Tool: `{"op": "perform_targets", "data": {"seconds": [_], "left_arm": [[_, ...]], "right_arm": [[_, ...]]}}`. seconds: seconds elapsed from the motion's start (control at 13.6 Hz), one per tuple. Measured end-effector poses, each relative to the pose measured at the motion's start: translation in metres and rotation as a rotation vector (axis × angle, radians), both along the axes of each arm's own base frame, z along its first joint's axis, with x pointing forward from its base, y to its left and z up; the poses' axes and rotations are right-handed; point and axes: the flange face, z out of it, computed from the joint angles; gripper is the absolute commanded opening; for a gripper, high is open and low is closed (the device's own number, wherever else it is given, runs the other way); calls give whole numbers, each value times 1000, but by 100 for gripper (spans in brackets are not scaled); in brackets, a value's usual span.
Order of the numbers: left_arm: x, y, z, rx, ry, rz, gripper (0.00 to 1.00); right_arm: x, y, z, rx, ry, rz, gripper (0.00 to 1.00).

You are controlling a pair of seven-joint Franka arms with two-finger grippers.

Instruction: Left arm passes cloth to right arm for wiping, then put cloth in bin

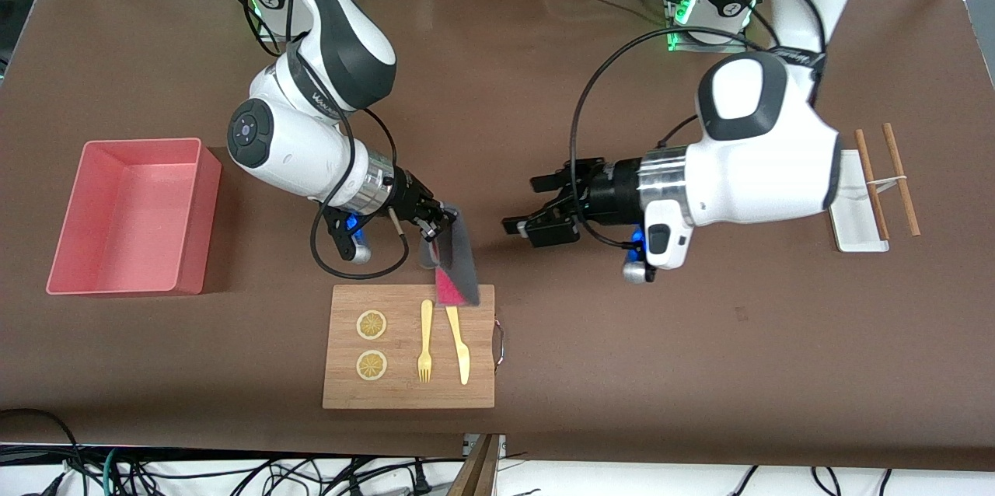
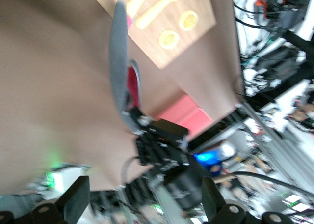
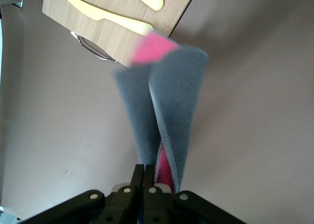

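Observation:
The dark grey cloth (image 1: 460,259) with its red patch hangs from my right gripper (image 1: 437,222), which is shut on its upper edge. Its lower end dangles over the farther edge of the wooden board (image 1: 342,383). In the right wrist view the cloth (image 3: 176,101) droops folded from the shut right gripper (image 3: 148,169). My left gripper (image 1: 530,207) is open and empty, a short way from the cloth toward the left arm's end. In the left wrist view the cloth (image 2: 118,71) is apart from the open left gripper (image 2: 145,204). The pink bin (image 1: 66,220) stands at the right arm's end.
On the board lie two lemon slices (image 1: 371,325), a yellow fork (image 1: 425,340) and a yellow knife (image 1: 459,344). A small white tray (image 1: 855,220) with brown chopsticks (image 1: 900,177) sits at the left arm's end.

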Motion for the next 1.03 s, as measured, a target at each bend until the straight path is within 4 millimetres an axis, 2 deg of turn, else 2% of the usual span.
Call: {"op": "perform_targets", "data": {"seconds": [0.15,0.29,0.44,0.59,0.73,0.88,1.03], "left_arm": [[-8,30,16,139,-31,-51,100],[-12,72,29,197,-18,-79,100],[-15,120,43,249,-55,-137,100],[-26,154,61,315,-89,-204,100],[-40,178,72,386,-145,-292,100],[-54,204,70,439,-186,-368,100],[-71,225,65,523,-201,-434,100]], "right_arm": [[-6,9,-1,-2,8,18,0],[-21,29,-6,-8,26,55,0],[-40,49,-16,-29,77,107,0],[-55,57,-30,-59,142,153,0],[-60,57,-46,-89,189,184,0],[-60,51,-66,-127,197,226,0],[-58,37,-87,-180,197,289,0]]}}
